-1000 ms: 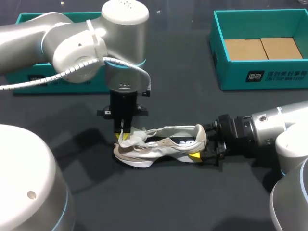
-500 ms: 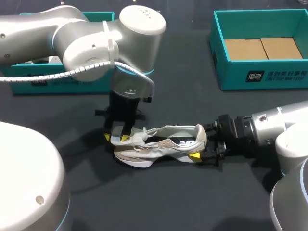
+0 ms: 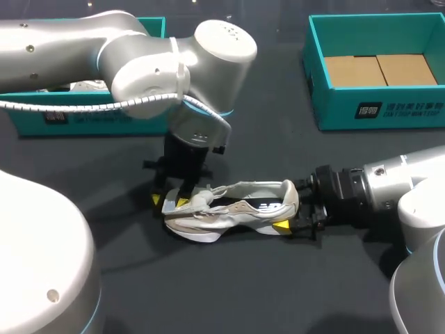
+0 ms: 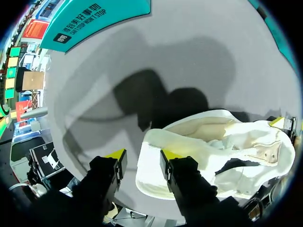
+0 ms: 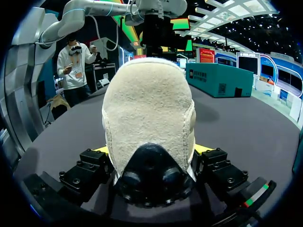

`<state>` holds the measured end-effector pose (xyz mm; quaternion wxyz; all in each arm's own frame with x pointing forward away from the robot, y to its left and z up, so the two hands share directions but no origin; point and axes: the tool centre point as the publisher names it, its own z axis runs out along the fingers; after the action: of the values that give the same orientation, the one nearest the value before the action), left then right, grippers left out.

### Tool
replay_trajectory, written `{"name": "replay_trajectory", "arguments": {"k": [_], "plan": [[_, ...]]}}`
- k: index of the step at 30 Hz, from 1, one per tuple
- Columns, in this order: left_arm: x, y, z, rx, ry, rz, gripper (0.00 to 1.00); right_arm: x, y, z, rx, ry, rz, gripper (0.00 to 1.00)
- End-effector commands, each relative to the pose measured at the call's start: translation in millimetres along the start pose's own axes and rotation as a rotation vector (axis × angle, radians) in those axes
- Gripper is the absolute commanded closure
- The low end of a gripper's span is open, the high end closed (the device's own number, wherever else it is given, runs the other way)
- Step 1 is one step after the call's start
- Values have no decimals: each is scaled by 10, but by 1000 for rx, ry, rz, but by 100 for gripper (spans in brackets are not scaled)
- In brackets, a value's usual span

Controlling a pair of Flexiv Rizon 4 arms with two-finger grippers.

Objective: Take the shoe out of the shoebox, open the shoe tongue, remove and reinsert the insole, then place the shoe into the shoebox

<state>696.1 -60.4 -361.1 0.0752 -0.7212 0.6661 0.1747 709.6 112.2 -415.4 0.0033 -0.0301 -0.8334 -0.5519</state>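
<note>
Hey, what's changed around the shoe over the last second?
The left pincer slid from over the laces toward the toe of the shoe, and its fingers spread wider. The shoe, the right pincer shut on its heel, and the shoebox stayed where they were.

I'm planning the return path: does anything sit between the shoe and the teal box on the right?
Nothing visible does. Only bare table lies between the shoe and the teal box. The right end effector grips the shoe's heel from the side.
</note>
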Motion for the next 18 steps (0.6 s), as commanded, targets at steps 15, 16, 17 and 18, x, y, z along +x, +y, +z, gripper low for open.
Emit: {"name": "replay_trajectory", "arguments": {"k": [15, 16, 17, 18], "plan": [[-258, 154, -915, 186, 286, 169, 53, 1, -6, 23, 3, 0, 0, 100], [-242, 153, -958, 196, 295, 186, 53, 1, -6, 23, 3, 0, 0, 100], [-226, 154, -1003, 209, 303, 199, 53, 1, -6, 23, 3, 0, 0, 100], [-212, 159, -1047, 224, 308, 216, 53, 1, -6, 23, 3, 0, 0, 100]]}}
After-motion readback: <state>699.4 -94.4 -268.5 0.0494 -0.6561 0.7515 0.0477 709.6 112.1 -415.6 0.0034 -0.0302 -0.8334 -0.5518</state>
